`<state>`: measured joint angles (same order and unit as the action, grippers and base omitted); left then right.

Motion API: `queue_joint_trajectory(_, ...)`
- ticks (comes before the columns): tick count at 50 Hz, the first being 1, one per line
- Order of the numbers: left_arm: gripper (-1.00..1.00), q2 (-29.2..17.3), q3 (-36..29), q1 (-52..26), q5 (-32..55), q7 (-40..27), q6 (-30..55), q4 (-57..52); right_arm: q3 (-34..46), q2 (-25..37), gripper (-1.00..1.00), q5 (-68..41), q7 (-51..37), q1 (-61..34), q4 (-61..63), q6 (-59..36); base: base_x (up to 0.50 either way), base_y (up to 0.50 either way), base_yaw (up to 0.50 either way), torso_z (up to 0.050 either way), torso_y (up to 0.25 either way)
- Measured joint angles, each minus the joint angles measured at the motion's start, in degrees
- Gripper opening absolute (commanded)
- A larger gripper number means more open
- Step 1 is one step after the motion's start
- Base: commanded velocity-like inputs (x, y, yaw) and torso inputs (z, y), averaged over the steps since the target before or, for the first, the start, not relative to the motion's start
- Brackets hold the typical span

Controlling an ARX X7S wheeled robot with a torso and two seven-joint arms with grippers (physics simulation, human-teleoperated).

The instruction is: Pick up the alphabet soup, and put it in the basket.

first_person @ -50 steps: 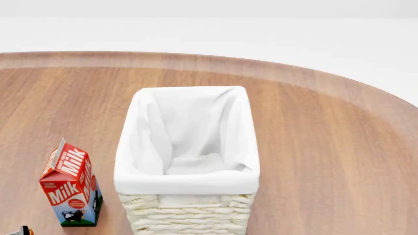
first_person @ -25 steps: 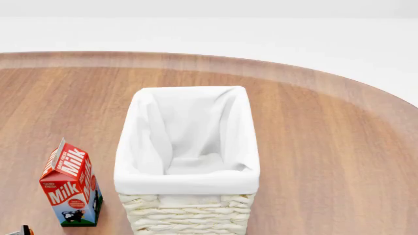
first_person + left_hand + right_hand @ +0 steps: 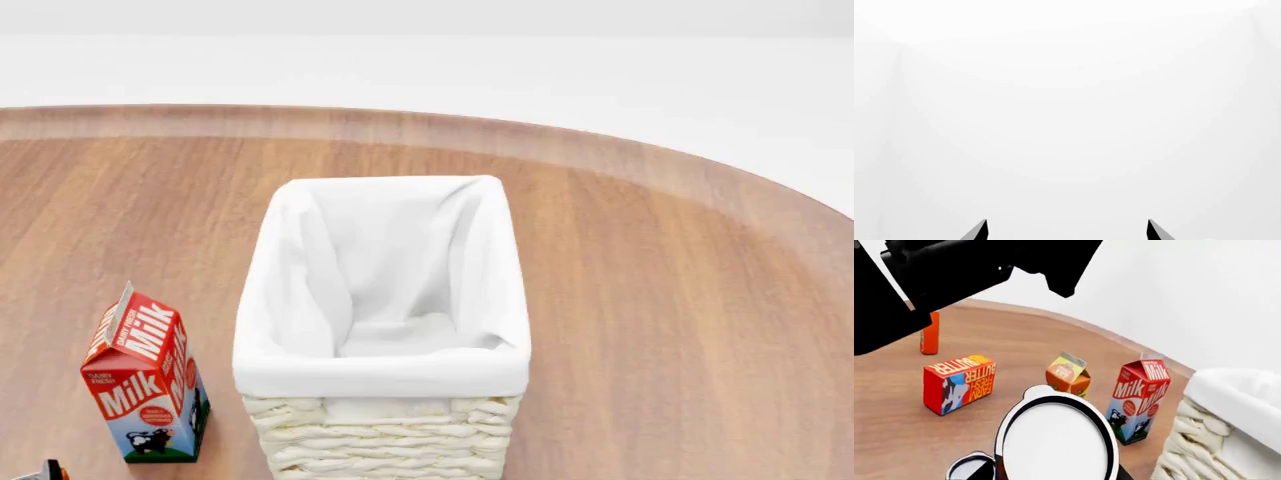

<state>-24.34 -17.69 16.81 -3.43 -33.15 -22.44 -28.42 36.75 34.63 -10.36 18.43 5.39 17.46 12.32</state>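
- Left hand (image 3: 1067, 232): its two dark fingertips (image 3: 981, 231) stand wide apart, facing a plain white surface.
- Milk carton (image 3: 144, 375): upright on the wooden desk (image 3: 667, 300), beyond the right hand and just beside the basket.
- Alphabet soup (image 3: 1054, 440): right up against the right hand, closer to it than anything else. Only its silvery-white, dark-rimmed top shows.
- Right hand: its fingers are on both sides of the can, and it grips the can.
- Basket (image 3: 1227, 405): cream wicker with a white lining, near the right hand and next to the can.
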Motion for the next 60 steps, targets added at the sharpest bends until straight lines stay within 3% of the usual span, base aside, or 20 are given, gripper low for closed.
queue_joint_trajectory(21, 1.00, -0.2, -0.2, 0.3, -0.2, -0.3, 0.4, -0.8, -3.8, 2.0, -1.00, -12.0, 0.7, 2.6, 5.7, 7.9, 0.00, 0.00, 0.00, 0.000, 0.000)
queue_joint_trajectory(39, 1.00, -0.4, -0.3, -0.1, 0.1, -0.5, 0.1, -0.2, -6.2, 1.4, -1.00, -16.0, -1.8, 2.5, 7.3, 9.7, 0.00, 0.00, 0.00, 0.000, 0.000)
queue_joint_trajectory(60, 1.00, -0.7, -0.4, 0.0, 0.1, -0.8, 0.0, -0.3, -8.5, 1.2, -1.00, -20.7, -15.3, -3.2, 15.5, -4.1, 0.00, 0.00, 0.00, 0.000, 0.000)
